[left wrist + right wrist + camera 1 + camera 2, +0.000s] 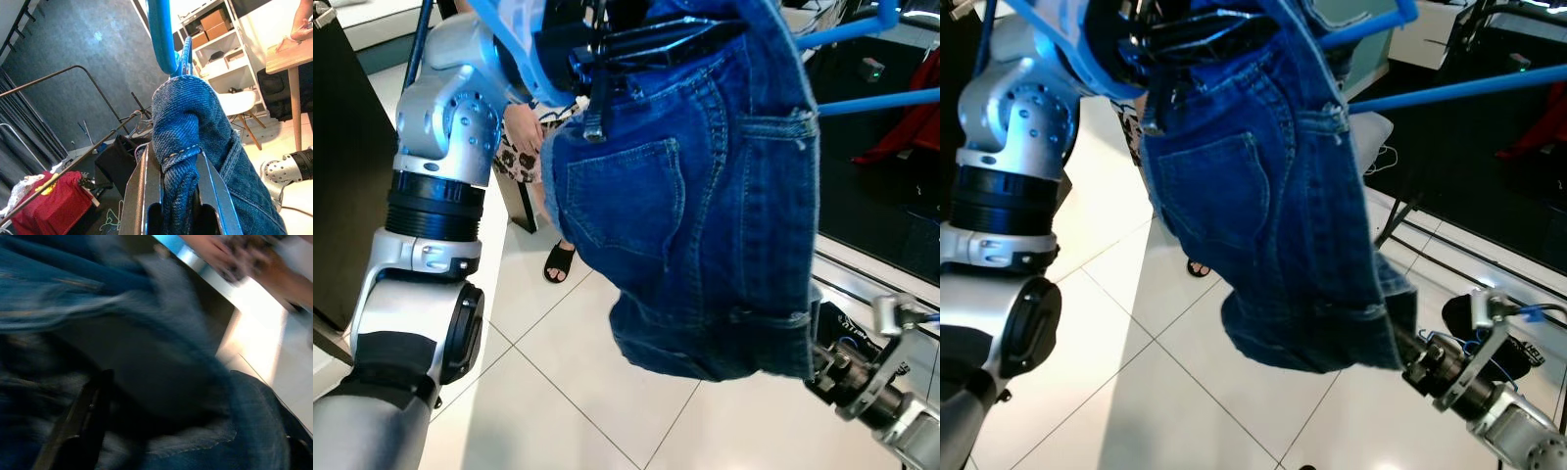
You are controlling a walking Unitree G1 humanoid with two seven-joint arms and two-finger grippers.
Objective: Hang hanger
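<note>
A pair of blue denim shorts (pixel 705 215) hangs on a blue plastic hanger (pixel 159 34), held high in front of me. My left gripper (pixel 178 196) is shut on a bunched fold of denim just under the hanger's hook; its black fingers (pixel 636 44) show at the top of the shorts. My right arm's wrist (pixel 862 377) reaches in from the lower right, level with the hem. In the blurred right wrist view my right gripper (pixel 190 440) is open, with denim lying between its widely spread fingers (pixel 83 421).
Blue bars (pixel 871 98) cross the upper right. A dark clothes rail (pixel 73 161) stands near a red garment (pixel 44 205). A person's sandalled foot (pixel 558 259) stands on the white tiled floor (pixel 568 392) behind the shorts. A wooden table (pixel 293 54) and a white chair (pixel 237 105) stand nearby.
</note>
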